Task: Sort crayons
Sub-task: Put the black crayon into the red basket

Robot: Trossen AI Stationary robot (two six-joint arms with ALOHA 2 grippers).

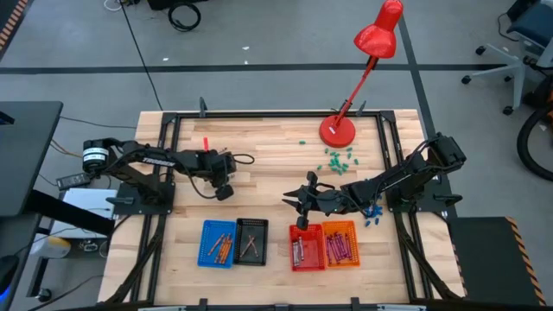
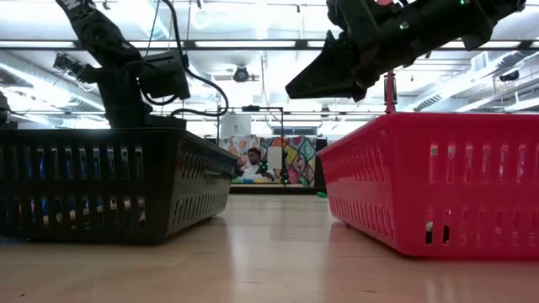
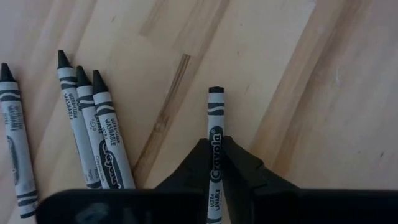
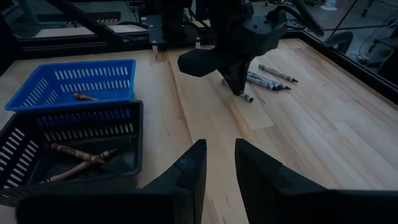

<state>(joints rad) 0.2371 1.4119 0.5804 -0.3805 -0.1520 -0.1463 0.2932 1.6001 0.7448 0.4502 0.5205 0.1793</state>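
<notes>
A grey-white crayon [image 3: 215,118] with a black-printed wrapper lies on the wooden table, and my left gripper [image 3: 216,155] is shut on it at the table's left-middle [image 1: 223,189]. Several like crayons [image 3: 93,134] lie flat on the table beside it, also seen in the right wrist view as crayons [image 4: 271,77]. Brown crayons [image 4: 74,154] lie in the black basket [image 4: 37,127]. My right gripper [image 4: 221,168] stands open with nothing in it, above the table near the red basket [image 1: 306,256]. My left gripper pinches the crayon's wrapped middle [image 3: 215,135] between its two fingers, one on each long side. The fingers come from above, slanting steeply down. The crayon lies flat on the table, its flat end [image 3: 216,90] sticking out beyond the fingertips.
Blue [image 1: 218,244], black [image 1: 251,240], red and orange [image 1: 340,244] baskets stand in a row near the front edge. A red desk lamp [image 1: 338,130] stands at the back right, with green bits [image 1: 337,160] and blue chunks [image 1: 373,214] nearby. A red strip is fixed to my left arm.
</notes>
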